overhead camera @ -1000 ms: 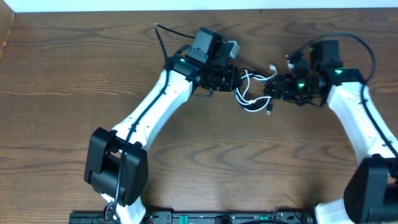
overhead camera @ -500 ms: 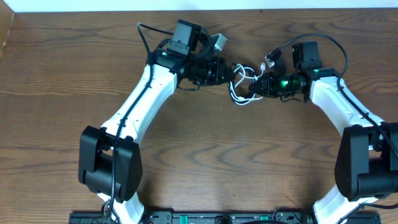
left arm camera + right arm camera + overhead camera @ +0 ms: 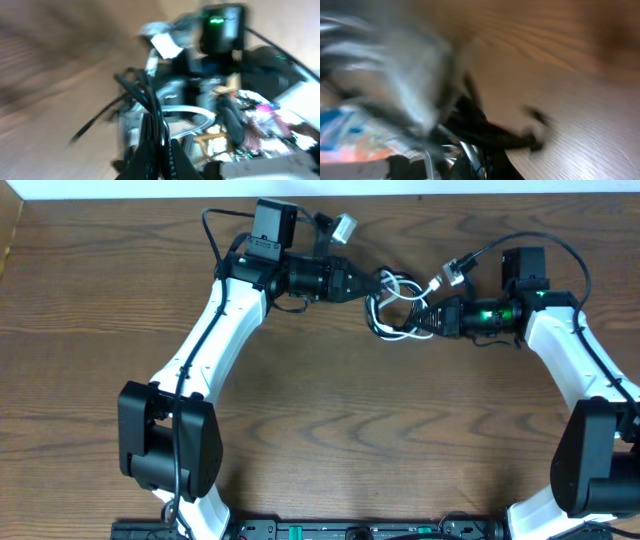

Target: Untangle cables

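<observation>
1. Brown wood-grain table: lies beneath everything listed; seen whole only in the overhead view.

2. Left arm, white shell with black joints: reaches from the near edge up towards the far middle of the table.

3. Right arm, same white-and-black build: reaches from the near right corner, wrist turned inward, a green light showing on it.

4. Left gripper, black, two-fingered: tip meets the left side of the cable bundle. Its jaws are shut; its wrist view is blurred.

5. Right gripper, black, two-fingered: tip meets the right side of the bundle. Its jaws are likewise shut; its wrist view is smeared.

6. Cables, a small knotted bundle of thin cords: held up between the two grippers over the far middle of the table, touching both. The white cord loops above and below the knot. The black cord curves along the left of the bundle.
</observation>
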Robot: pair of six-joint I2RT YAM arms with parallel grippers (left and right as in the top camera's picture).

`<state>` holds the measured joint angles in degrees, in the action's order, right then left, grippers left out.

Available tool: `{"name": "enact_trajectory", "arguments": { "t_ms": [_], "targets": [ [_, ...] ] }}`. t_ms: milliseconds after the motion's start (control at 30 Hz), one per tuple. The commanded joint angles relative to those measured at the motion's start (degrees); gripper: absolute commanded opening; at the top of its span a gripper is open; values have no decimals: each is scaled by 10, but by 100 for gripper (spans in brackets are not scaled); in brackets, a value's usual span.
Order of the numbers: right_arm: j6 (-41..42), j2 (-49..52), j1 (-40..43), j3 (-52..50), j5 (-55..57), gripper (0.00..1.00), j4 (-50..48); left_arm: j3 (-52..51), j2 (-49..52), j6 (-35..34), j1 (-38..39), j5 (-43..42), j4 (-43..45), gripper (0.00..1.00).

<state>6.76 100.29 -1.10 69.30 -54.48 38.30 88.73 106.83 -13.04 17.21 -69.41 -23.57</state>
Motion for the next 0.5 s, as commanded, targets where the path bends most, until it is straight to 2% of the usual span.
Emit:
{"name": "enact_trajectory", "arguments": {
  "t_ms": [0, 100, 167, 267, 400, 467],
  "targets": [
    [88, -9, -6, 2, 255, 1, 34, 4, -2, 13, -2, -149, 28, 7],
    [99, -9, -6, 2, 321, 1, 53, 4, -2, -22, -2, -205, 68, 7],
    [90, -9, -4, 2, 322, 1, 55, 4, -2, -53, -1, -207, 81, 7],
    [54, -10, -3, 4, 287, 1, 54, 4, -2, -56, -1, -203, 85, 7],
    [22, -23, 1, 4, 235, 1, 57, 4, -2, -56, -1, -143, 83, 7],
    [15, -36, 5, 5, 226, 1, 67, 4, -2, -47, -1, -76, 68, 7]
  ]
}}
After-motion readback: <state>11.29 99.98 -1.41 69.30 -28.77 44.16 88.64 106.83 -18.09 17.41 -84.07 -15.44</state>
